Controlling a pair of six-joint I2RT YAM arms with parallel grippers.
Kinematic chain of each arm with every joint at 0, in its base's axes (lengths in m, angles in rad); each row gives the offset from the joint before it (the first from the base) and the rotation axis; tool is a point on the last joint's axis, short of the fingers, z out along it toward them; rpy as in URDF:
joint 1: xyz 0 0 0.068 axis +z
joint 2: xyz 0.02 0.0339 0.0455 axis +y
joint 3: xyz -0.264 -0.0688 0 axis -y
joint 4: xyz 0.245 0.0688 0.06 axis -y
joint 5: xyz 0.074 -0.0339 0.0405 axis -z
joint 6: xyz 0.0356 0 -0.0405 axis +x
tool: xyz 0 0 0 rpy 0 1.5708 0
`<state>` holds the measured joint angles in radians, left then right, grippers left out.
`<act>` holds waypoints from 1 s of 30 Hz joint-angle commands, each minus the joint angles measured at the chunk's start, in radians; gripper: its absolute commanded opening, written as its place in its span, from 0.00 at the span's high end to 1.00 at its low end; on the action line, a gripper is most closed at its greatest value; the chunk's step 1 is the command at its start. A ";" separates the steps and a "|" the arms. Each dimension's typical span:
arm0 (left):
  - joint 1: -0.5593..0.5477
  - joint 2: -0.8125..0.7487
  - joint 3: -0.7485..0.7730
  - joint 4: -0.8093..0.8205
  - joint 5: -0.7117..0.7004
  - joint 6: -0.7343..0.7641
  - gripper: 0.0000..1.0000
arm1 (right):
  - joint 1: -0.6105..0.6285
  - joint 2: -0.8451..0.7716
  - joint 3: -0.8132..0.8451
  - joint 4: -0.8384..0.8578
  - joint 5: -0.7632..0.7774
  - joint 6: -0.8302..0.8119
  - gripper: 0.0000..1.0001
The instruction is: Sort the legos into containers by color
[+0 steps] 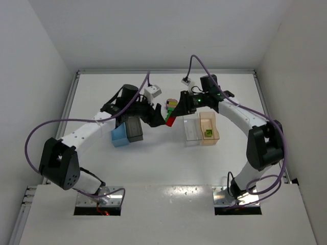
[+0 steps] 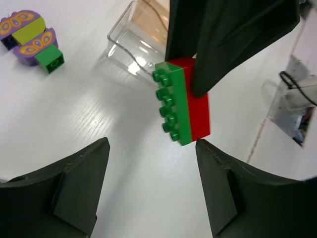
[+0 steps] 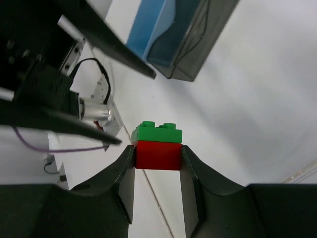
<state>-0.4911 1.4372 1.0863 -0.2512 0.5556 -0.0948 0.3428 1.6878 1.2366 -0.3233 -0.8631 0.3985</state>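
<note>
Now, left gripper (image 2: 151,153): fingers spread wide, holding nothing.
Red plastic brick topped by a green one (image 3: 157,154): between the two grippers.
Right gripper (image 3: 157,157): clamped on the red brick's sides.
Translucent tan-orange bin (image 1: 207,121): one green brick (image 1: 208,133) inside.

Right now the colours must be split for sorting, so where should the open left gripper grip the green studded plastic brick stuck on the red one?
Probably the green studded brick alone, by its two long sides, coming from the studded face. The right gripper clamps only the long sides of the red block, leaving the green brick's long sides clear for the left gripper.
</note>
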 commanded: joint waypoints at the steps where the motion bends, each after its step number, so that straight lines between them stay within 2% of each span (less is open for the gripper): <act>1: 0.081 -0.026 -0.003 0.046 0.301 -0.005 0.23 | -0.013 -0.050 -0.012 0.015 -0.140 -0.099 1.00; 2: 0.094 -0.011 -0.003 0.046 0.405 -0.016 0.23 | -0.013 -0.050 -0.012 0.015 -0.183 -0.099 1.00; 5: 0.127 0.029 -0.003 0.098 0.565 -0.055 0.23 | -0.022 -0.050 -0.012 0.015 -0.296 -0.141 1.00; 8: 0.140 0.064 -0.003 0.188 0.680 -0.150 0.25 | -0.022 -0.025 -0.012 0.000 -0.361 -0.162 1.00; 11: 0.140 0.077 -0.003 0.280 0.737 -0.247 0.25 | -0.022 -0.016 -0.012 0.000 -0.383 -0.173 1.00; 14: 0.140 0.088 -0.012 0.334 0.747 -0.305 0.25 | -0.022 -0.007 -0.002 0.000 -0.402 -0.173 1.00; 23: 0.140 0.098 -0.022 0.334 0.715 -0.315 0.30 | -0.011 0.012 0.029 0.000 -0.393 -0.164 1.00; 30: 0.140 0.117 -0.022 0.334 0.681 -0.315 0.30 | -0.002 0.012 0.038 0.010 -0.393 -0.155 1.00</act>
<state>-0.3630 1.5425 1.0683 0.0372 1.2324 -0.4057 0.3279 1.7027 1.2278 -0.3477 -1.2156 0.2611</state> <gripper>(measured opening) 0.702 0.352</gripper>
